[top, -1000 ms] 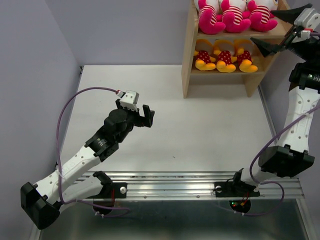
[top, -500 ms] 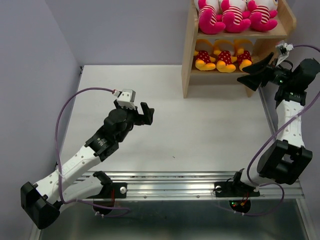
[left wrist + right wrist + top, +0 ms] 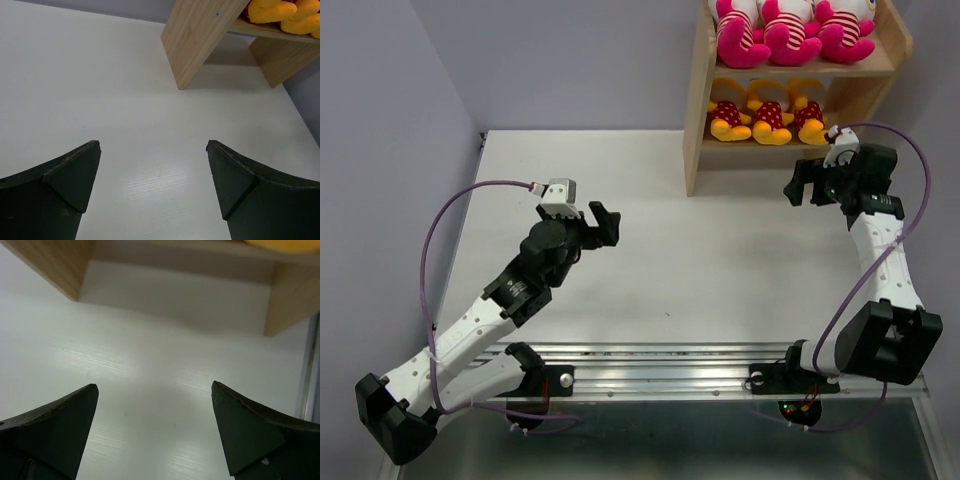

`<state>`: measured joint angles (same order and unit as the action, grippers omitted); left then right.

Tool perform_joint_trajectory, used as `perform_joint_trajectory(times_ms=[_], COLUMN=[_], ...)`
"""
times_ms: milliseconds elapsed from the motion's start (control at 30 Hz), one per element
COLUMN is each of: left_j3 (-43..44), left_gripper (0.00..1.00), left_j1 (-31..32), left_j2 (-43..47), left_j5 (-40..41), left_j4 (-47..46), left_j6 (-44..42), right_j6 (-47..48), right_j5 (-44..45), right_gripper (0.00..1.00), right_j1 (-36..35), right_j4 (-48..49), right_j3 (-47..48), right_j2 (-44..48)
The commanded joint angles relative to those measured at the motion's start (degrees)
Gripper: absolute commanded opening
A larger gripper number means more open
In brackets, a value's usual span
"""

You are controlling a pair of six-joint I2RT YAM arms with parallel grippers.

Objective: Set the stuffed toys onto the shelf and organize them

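Observation:
The wooden shelf [image 3: 698, 110] stands at the table's back right. Three pink-and-white striped toys [image 3: 790, 30] sit on its upper tier. Three yellow-orange toys in red dotted outfits [image 3: 768, 112] sit on its lower tier; their yellow feet show in the left wrist view [image 3: 280, 12]. My left gripper [image 3: 603, 225] is open and empty over the table's middle left, pointing toward the shelf [image 3: 197, 35]. My right gripper [image 3: 804, 185] is open and empty, low in front of the shelf's right leg [image 3: 292, 295].
The white table [image 3: 650, 250] ends at a metal rail along the near edge [image 3: 720, 360]. Grey walls stand to the left and behind. A rail runs along the table's right edge [image 3: 306, 375].
My right arm has dropped from beside the shelf's upper tier to low in front of the shelf, gripper still open. My left gripper has shifted slightly left and away.

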<state>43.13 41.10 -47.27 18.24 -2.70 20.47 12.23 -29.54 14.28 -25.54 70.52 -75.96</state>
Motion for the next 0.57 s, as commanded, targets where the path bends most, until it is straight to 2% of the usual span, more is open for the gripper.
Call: perform_joint_trajectory(times_ms=[0,233,533], left_j3=[1.0,2.7,4.1], left_gripper=[0.99,0.99,0.99], left_j1=[-0.5,-1.0,-2.5], left_j2=[-0.1,-3.2,-4.9], left_j5=[3.6,5.6,11.6], left_j4=[-1.2,0.1,5.4], left_j6=[2.2,4.7,12.8], right_j6=[-0.5,-5.9,-5.1], right_j5=[16.2,26.4,22.9], right_gripper=[1.00,1.00,1.00], right_j1=[0.5,0.5,0.5], right_j4=[-3.4,-0.7,-1.4], right_j3=[-4.0,-7.1,-7.4], right_j2=[4.0,7.1,9.1])
